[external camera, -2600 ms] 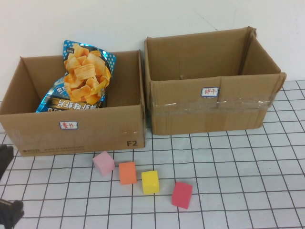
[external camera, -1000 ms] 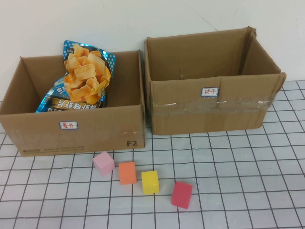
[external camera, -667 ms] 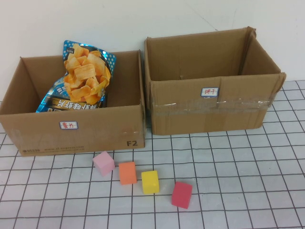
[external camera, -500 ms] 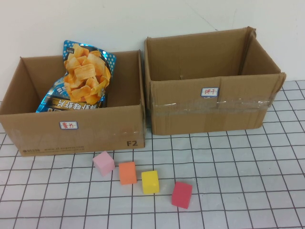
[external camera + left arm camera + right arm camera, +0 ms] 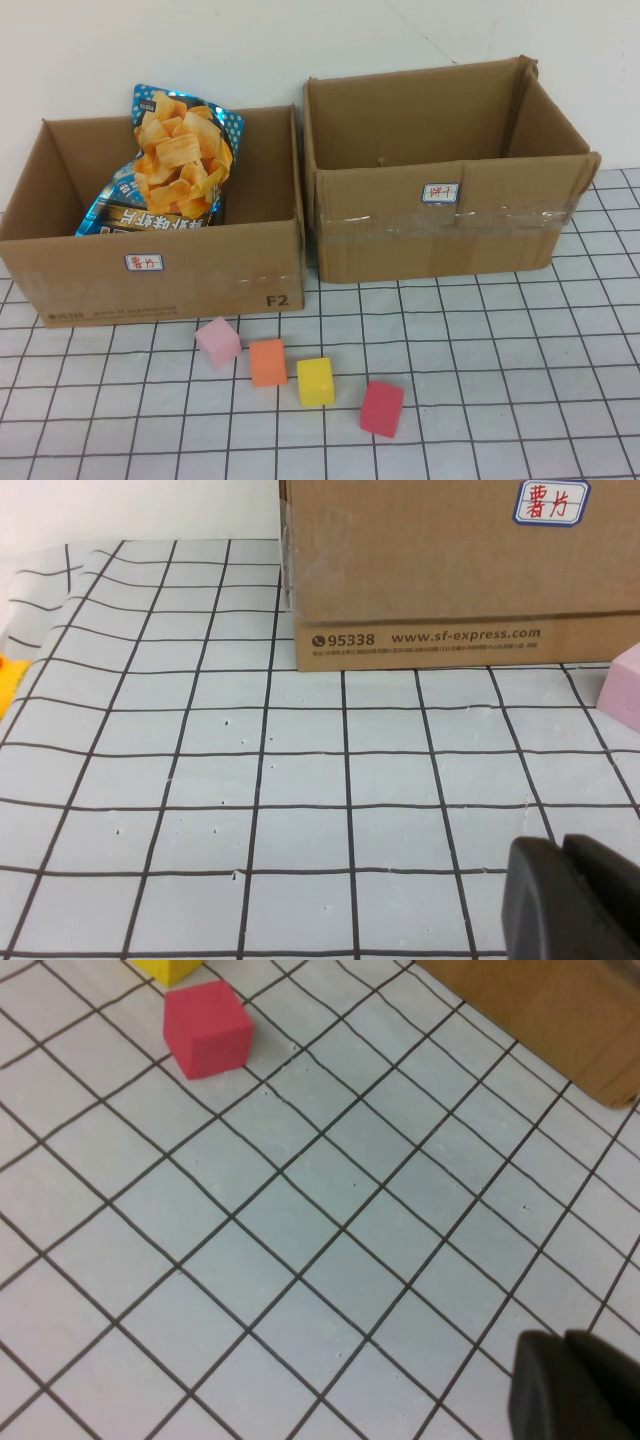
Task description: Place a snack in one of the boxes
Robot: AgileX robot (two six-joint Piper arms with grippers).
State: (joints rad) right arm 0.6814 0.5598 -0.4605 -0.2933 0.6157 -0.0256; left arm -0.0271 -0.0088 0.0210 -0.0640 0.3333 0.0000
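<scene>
Gridded table (image 5: 500, 350): two boxes (image 5: 160, 275), (image 5: 440, 225); pink, orange, yellow, red cubes (image 5: 316, 381).

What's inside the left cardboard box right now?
Chip bags lean against the back wall of the left box: one upright, another blue one lower beside it. The front wall hides their bottoms and the box floor. Neither claw is near it.

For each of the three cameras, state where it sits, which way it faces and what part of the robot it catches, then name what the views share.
High view: raised, angled down at the left box holding the snack bag, the right box and four cubes; no arm shows.
Left wrist view: low over the table, facing the left box; shut left gripper at the edge.
Right wrist view: above the grid, looking down; shut right gripper in the corner.
Shared: the red cube in the high and right wrist views.
</scene>
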